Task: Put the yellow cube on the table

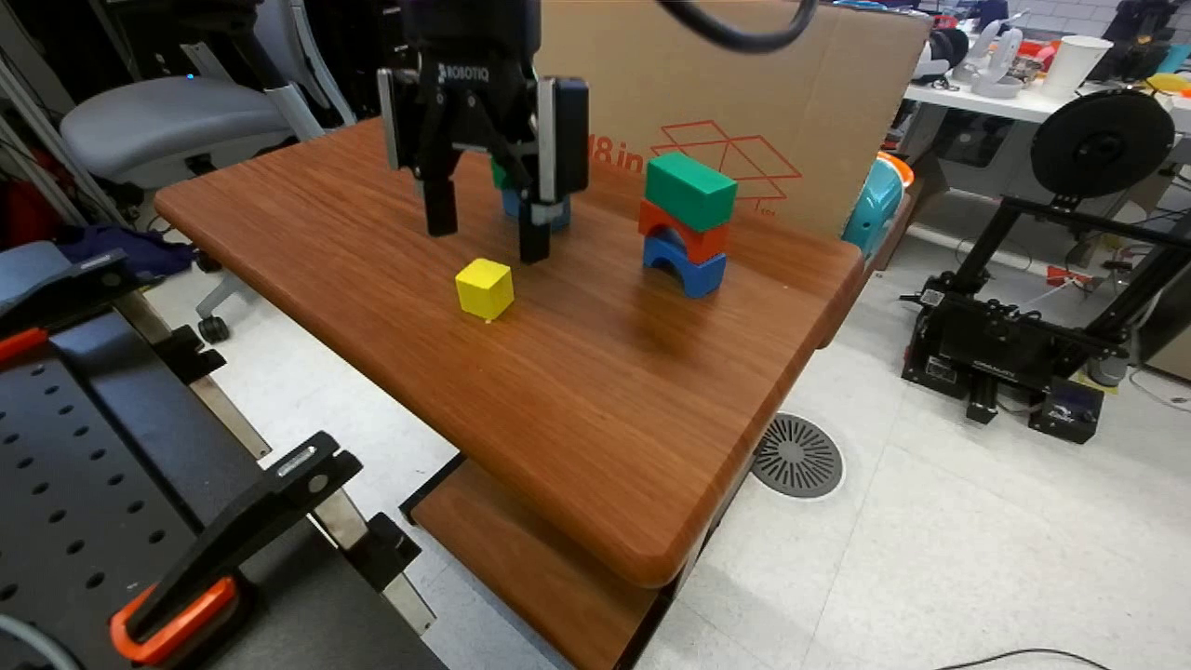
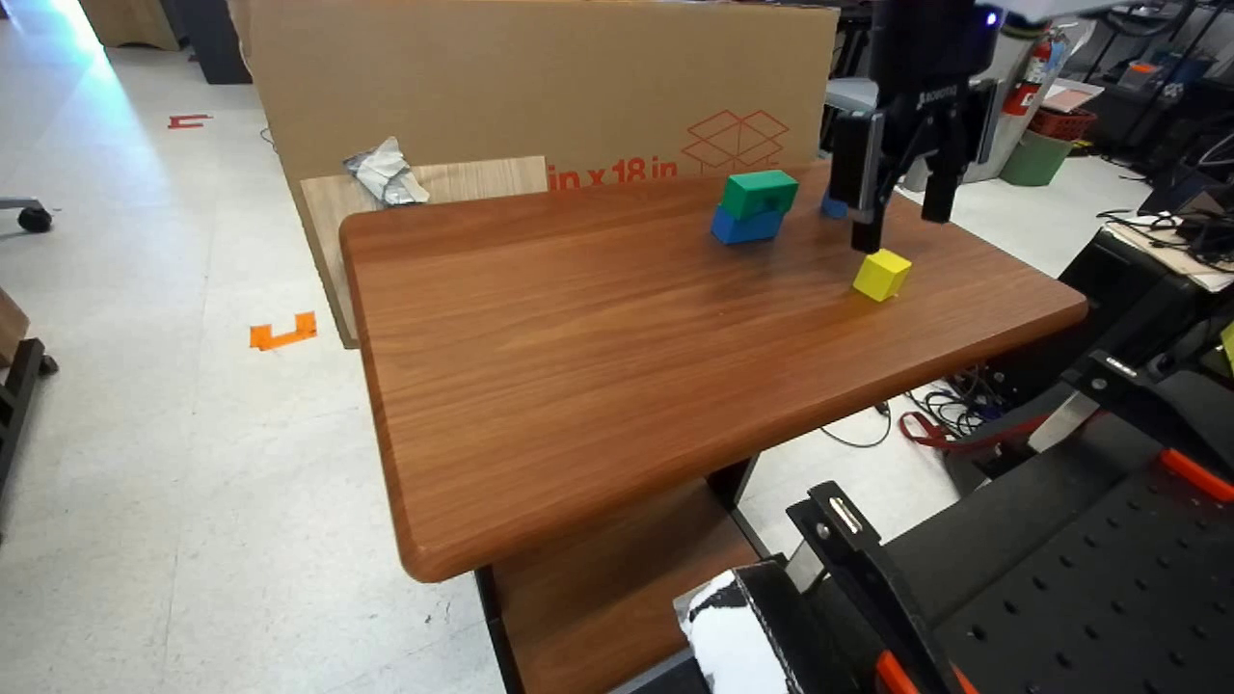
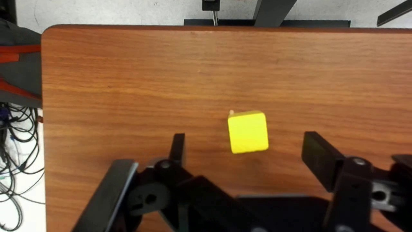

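Observation:
The yellow cube (image 1: 485, 289) rests on the reddish-brown table (image 1: 595, 400), seen in both exterior views (image 2: 882, 275) and in the wrist view (image 3: 248, 132). The table also shows in an exterior view (image 2: 578, 376) and fills most of the wrist view (image 3: 128, 80). My gripper (image 1: 488, 233) points down, open and empty, above the table near the cube. It also shows in an exterior view (image 2: 902, 224). In the wrist view the cube appears between the wide-apart fingers (image 3: 244, 143), slightly toward the top, and neither finger touches it.
A stack with a green block (image 1: 691, 191) over a red arch (image 1: 684, 230) and a blue arch (image 1: 684, 268) stands on the table. Behind my gripper are partly hidden blue and green blocks (image 1: 561, 216). A large cardboard box (image 2: 540, 87) stands along the table's far edge.

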`<state>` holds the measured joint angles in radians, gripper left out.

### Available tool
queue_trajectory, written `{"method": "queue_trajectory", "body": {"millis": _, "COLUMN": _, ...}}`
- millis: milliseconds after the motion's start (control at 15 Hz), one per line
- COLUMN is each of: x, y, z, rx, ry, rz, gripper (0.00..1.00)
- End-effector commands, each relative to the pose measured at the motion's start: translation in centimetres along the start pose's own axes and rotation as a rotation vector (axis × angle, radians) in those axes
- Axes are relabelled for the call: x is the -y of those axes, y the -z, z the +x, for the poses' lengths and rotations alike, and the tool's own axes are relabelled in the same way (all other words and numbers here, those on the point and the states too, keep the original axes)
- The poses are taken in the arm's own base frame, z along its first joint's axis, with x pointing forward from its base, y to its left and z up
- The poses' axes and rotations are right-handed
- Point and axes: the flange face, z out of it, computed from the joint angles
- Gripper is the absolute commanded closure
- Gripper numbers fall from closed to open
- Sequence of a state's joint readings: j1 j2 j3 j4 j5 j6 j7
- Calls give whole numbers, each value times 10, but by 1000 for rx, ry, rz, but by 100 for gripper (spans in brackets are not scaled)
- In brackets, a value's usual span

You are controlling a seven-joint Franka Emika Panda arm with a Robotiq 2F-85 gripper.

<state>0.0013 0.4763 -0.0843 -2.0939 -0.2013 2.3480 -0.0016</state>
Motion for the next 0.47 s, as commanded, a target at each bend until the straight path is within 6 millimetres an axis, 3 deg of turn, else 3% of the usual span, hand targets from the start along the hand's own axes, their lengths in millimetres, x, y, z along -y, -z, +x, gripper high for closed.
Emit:
{"method": "queue_trajectory", "body": {"millis": 0, "x": -13, "y": 63, "z": -21, "rx": -56, "ry": -31, "rz": 51, "gripper": 0}}
{"method": "queue_trajectory", "body": {"millis": 67, "x": -8, "y": 32, "z": -3, "rx": -42, "ry": -24, "rz": 16, "gripper": 0}}
{"method": "queue_trajectory", "body": {"millis": 200, "x": -11, "y": 48, "z": -5, "rx": -62, "ry": -30, "rz": 18, "gripper": 0}}
{"method": "queue_trajectory", "body": {"millis": 400, "x": -8, "y": 33, "z": -4, "rx": -39, "ry": -26, "rz": 19, "gripper": 0}}
